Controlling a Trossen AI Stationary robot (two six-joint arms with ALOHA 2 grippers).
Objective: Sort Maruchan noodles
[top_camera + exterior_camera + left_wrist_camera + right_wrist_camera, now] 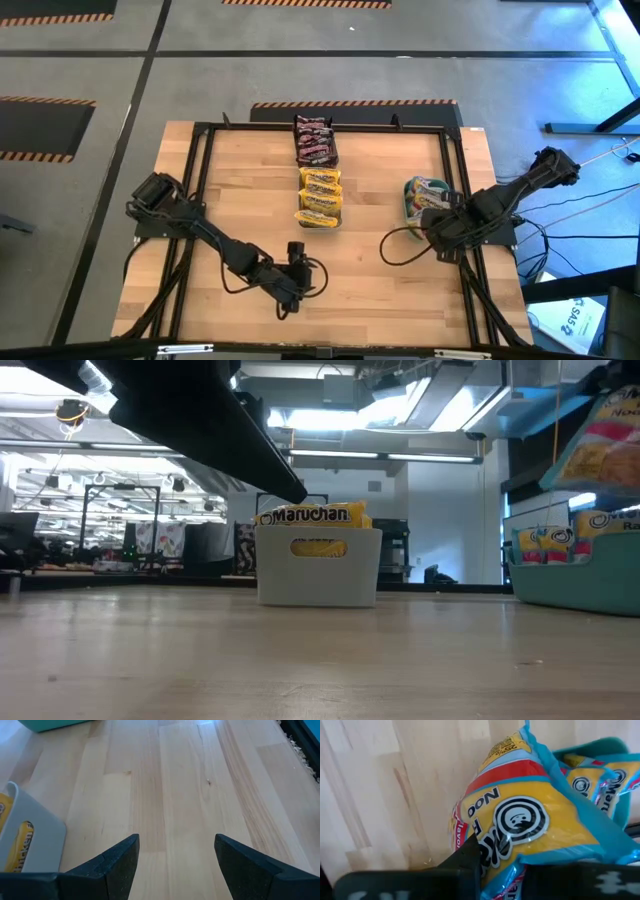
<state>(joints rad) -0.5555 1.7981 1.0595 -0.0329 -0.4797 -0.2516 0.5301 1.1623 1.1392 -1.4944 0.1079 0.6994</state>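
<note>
My right gripper [500, 865] is shut on an orange-yellow Maruchan packet [530, 815] with blue edges and a red band. It holds the packet over the teal bin [410, 190] at the table's right side. In the low view this packet [605, 435] hangs above the teal bin [580, 585], where more such packets stand. Yellow packets fill the white bin [320, 197] at the table's middle, and dark brown-red ones lie in the dark bin [315, 140] behind it. My left gripper [175, 842] is open over bare wood near the table's near edge [305, 272]. My right gripper pinches the orange-yellow packet between its two fingers at one end of the wrapper [495, 851]. One finger [467, 860] shows on the printed face; the packet covers the other's tip. The packet is lifted clear above the teal bin and is bulged and tilted.
The white bin [318, 565] stands in the middle of the low view, its near corner [30, 835] close beside my left gripper. A black metal frame [200, 200] runs round the table. Bare wood lies between the white bin and the teal bin.
</note>
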